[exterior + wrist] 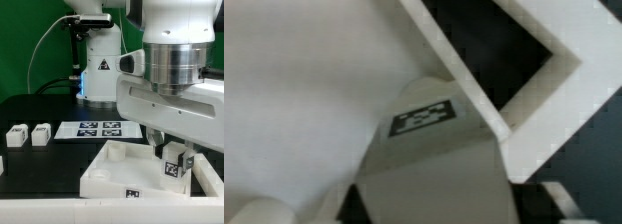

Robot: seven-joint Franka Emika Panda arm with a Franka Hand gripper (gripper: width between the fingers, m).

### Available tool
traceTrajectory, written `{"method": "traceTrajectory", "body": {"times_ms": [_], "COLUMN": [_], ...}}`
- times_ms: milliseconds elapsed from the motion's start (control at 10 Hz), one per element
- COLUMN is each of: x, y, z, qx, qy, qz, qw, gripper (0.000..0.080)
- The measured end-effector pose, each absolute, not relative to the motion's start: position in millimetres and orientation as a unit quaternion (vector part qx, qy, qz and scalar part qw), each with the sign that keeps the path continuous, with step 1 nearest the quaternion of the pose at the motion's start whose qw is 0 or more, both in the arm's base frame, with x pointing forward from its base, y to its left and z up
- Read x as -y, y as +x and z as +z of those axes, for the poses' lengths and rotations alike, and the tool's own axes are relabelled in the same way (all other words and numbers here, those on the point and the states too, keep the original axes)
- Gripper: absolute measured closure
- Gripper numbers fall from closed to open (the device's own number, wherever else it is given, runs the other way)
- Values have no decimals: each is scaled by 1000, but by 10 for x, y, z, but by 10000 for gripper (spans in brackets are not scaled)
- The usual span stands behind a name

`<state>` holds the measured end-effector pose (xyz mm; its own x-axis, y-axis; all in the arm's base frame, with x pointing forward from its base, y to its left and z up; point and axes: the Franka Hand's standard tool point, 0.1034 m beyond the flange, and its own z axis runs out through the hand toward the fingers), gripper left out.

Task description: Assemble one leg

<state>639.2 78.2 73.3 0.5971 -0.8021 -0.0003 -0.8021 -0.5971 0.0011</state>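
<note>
My gripper (168, 150) is opening around a leg (175, 166), a small white block with a black-and-white tag, over the near right corner of the large white tray-like piece (115, 172). In the wrist view the leg (429, 125) runs out from between the dark fingers (530, 196), tag facing the camera, its far end at the tray's raised rim (491, 45). Whether the leg touches the tray I cannot tell. Two more legs (15, 137) (40, 134) stand on the black table at the exterior view's left.
The marker board (100, 128) lies on the table behind the tray. A white robot base with a lit blue panel (100, 68) stands at the back. The arm's large white body fills the exterior view's right.
</note>
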Motion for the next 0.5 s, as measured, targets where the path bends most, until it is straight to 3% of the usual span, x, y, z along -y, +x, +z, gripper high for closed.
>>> {"method": "traceTrajectory", "body": {"times_ms": [300,400,500], "x": [-771,-773,-773], "y": [6392,6392,6392], "z": [733,732,731], "qx": [448,447,447], "qy": [894,894,894], "qz": [3,3,3], "qw": [5,5,5], "gripper": [479,295,196]}}
